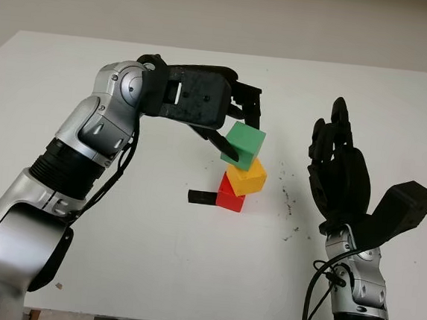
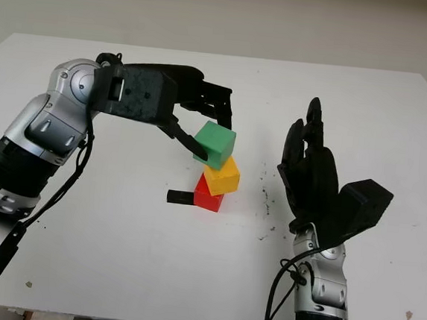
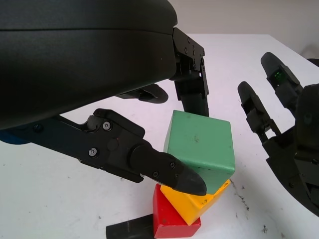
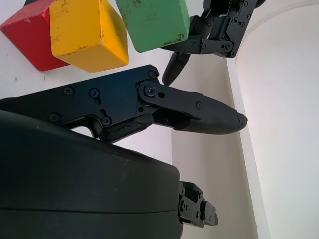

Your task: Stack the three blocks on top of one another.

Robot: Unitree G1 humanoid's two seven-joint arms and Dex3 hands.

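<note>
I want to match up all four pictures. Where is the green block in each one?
Left eye view: green block near the middle, top of the stack, in the left hand.
Right eye view: green block just left of the middle, same stack.
Left wrist view: green block at lower middle, between black fingers.
Right wrist view: green block at the top edge.
Shared landmark: the yellow block right under it.

left hand (image 1: 235,124) fingers closed mid-table, right hand (image 1: 337,171) open
</note>
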